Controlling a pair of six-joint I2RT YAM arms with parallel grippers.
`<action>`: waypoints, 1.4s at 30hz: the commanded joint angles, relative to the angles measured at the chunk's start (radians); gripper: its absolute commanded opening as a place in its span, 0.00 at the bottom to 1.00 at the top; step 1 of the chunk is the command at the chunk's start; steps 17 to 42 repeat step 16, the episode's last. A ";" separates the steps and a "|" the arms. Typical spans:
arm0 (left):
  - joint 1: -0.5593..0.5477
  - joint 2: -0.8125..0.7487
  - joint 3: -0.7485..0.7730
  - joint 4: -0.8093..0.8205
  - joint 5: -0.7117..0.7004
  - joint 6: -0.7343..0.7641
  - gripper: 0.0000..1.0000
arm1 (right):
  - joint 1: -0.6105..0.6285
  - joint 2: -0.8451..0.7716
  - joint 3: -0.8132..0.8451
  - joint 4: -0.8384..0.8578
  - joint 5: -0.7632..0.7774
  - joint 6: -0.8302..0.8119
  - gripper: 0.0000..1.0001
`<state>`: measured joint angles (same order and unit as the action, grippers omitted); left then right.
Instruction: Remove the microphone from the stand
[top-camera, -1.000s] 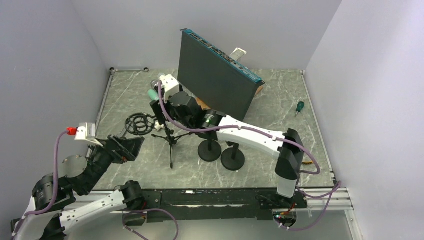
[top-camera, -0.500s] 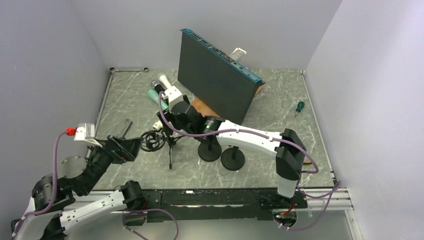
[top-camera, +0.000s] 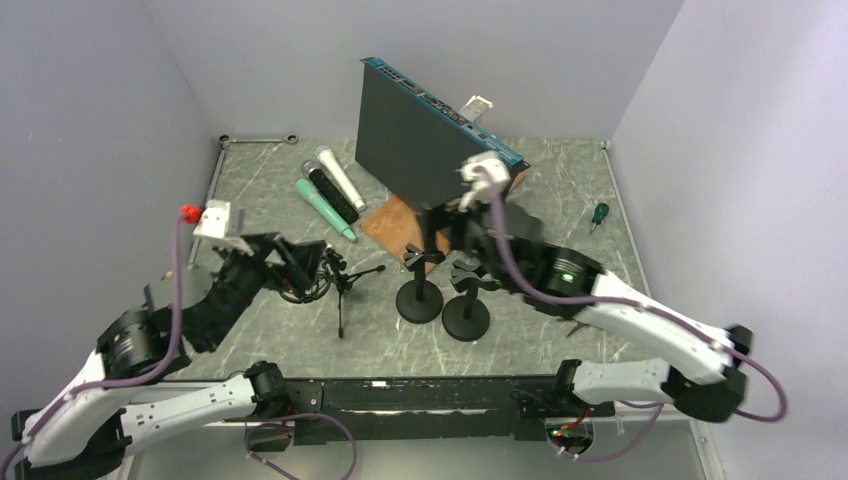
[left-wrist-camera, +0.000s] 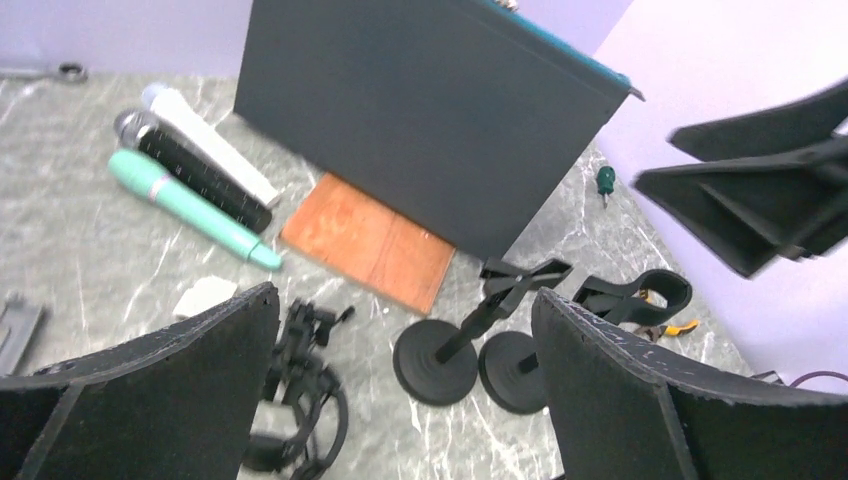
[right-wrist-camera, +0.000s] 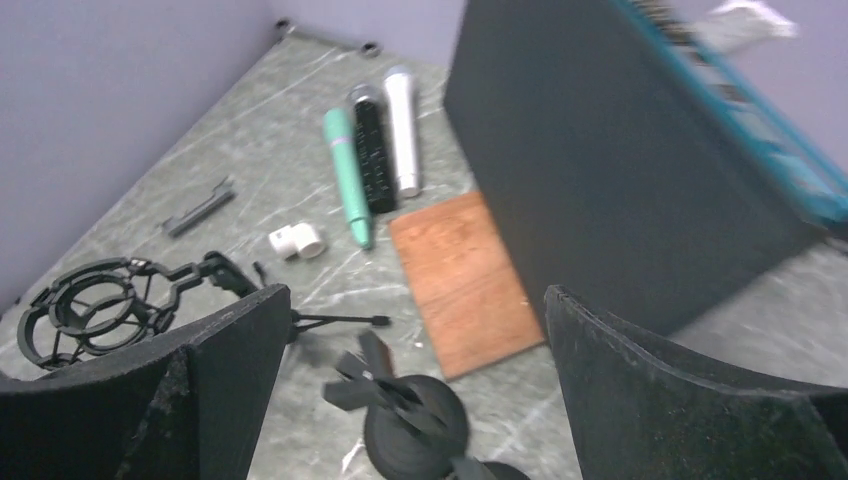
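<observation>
Three microphones lie side by side on the table at the far left: white (top-camera: 341, 180), black (top-camera: 331, 192) and teal (top-camera: 325, 210). They also show in the right wrist view, with the white one (right-wrist-camera: 402, 130) outermost. The small tripod stand with its empty round shock mount (top-camera: 306, 276) stands beside my left gripper (top-camera: 288, 262). The left gripper (left-wrist-camera: 400, 400) is open and empty, with the shock mount (left-wrist-camera: 300, 400) by its left finger. My right gripper (top-camera: 447, 225) is open and empty above two round-base clip stands (top-camera: 420, 298); in the right wrist view it (right-wrist-camera: 410, 390) hangs over a clip stand (right-wrist-camera: 405, 420).
A large black panel (top-camera: 430, 150) stands upright at the back. A wooden board (top-camera: 395, 222) lies in front of it. A small white piece (right-wrist-camera: 297, 240) lies near the teal microphone. A green screwdriver (top-camera: 599, 214) lies at the right.
My right arm has pulled back from the far left to the middle, leaving the microphones uncovered on the table. The tripod stand still stands near my left gripper, which has risen and moved forward.
</observation>
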<state>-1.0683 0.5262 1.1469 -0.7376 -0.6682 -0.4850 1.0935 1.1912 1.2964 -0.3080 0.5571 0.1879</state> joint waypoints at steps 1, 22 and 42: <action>-0.002 0.131 0.079 0.203 0.060 0.175 0.99 | -0.005 -0.224 -0.074 -0.141 0.174 0.053 1.00; 0.002 0.179 0.038 0.320 0.089 0.166 0.99 | -0.004 -0.728 -0.263 -0.157 0.142 0.096 1.00; 0.002 0.179 0.038 0.320 0.089 0.166 0.99 | -0.004 -0.728 -0.263 -0.157 0.142 0.096 1.00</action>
